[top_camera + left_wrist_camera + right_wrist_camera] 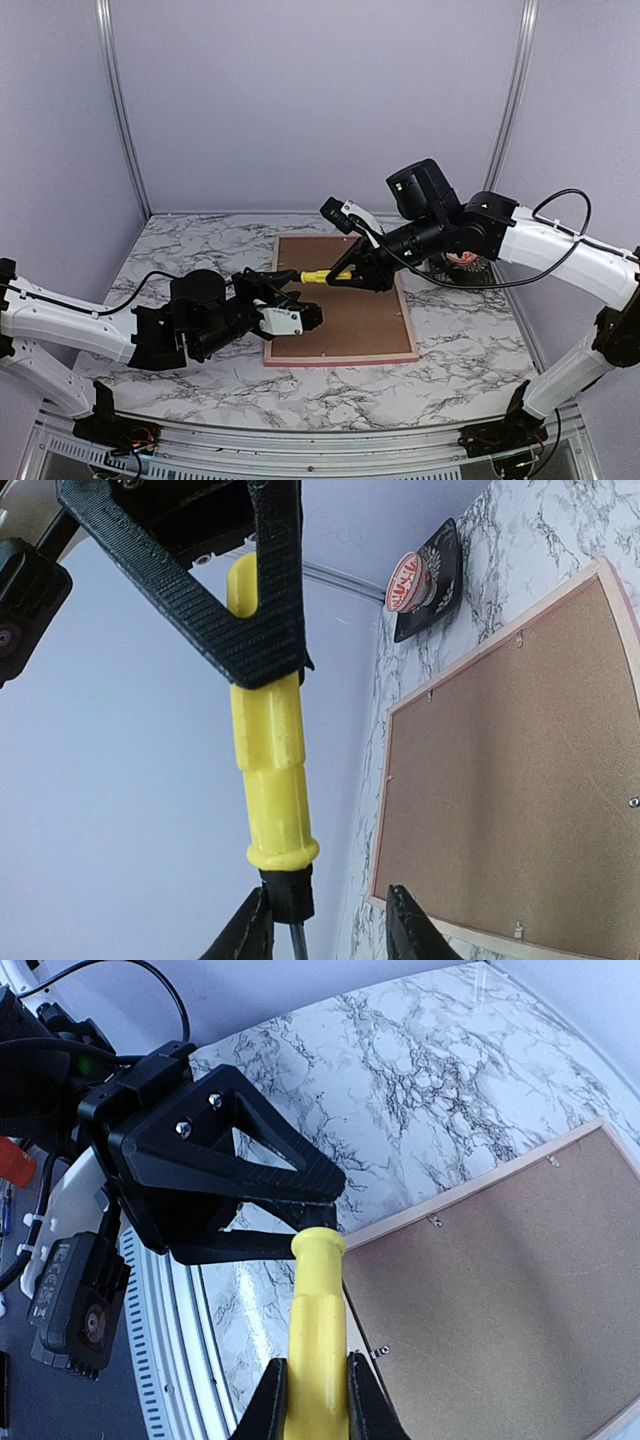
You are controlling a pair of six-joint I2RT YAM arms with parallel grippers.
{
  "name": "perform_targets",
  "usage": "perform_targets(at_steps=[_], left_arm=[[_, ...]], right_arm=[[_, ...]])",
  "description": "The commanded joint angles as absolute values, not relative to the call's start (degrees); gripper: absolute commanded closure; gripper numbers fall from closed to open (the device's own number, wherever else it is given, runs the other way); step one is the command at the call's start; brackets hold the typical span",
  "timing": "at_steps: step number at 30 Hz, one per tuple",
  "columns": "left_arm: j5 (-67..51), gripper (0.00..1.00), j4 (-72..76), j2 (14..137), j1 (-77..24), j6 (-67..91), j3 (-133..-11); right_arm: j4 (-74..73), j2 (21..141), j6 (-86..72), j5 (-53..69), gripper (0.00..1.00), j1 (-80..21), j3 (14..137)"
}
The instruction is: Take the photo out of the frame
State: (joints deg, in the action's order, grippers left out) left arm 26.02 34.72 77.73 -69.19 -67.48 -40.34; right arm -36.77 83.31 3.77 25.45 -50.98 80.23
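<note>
The photo shows in none of my views. I take it to lie under the brown backing board (350,320), since the frame (340,360) lies face down with only its pink border showing round that board. Small metal tabs (435,1222) sit along the board's edges.

Over the frame's middle, my right end effector (318,1395) is clamped on the yellow handle of a screwdriver (272,780). My left end effector (325,925) straddles the tool's black collar, fingers apart, with a gap on one side.

If my right lets go before my left has bitten, the tool drops onto the board and may roll off the frame. A hold on that narrow collar, not the handle, would let the tool swing once I press its tip under a tab. Nothing pins the frame, so a hard push could slide it. Both wrists are crowded above it and could knock together.

The surface (200,250) is white marble pattern with grey veins, showing on every side of the frame. Beyond the frame's far right corner stands a round red-and-white thing on a black base (410,580). Pale lilac walls and metal posts (120,110) close in behind and beside the frame.
</note>
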Motion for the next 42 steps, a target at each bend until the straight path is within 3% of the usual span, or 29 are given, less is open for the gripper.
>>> perform_targets(at_steps=[1,10,18,27,33,42], left_arm=[[28.0,0.63,39.4,75.8,-69.9,-68.4,-39.3],[28.9,0.56,41.8,76.7,-71.2,-69.1,-40.5],[28.9,0.66,42.1,78.7,-72.0,-69.2,-41.4],[29.2,0.66,43.8,79.9,-72.3,-67.9,-41.5],[29.7,0.72,45.0,81.2,-72.6,-68.7,-41.9],[31.1,0.89,45.9,82.1,-72.7,-68.5,-42.7]], right_arm=[[-36.0,80.7,5.3,24.2,1.00,-52.4,80.3],[-35.5,80.4,5.6,19.4,1.00,-54.7,79.8],[-34.2,80.7,5.4,19.2,1.00,-54.9,78.5],[-33.6,80.5,4.4,20.8,1.00,-54.8,77.9],[-32.9,80.2,3.9,20.9,1.00,-54.9,77.5],[-31.2,79.9,2.7,20.5,0.99,-54.9,76.3]])
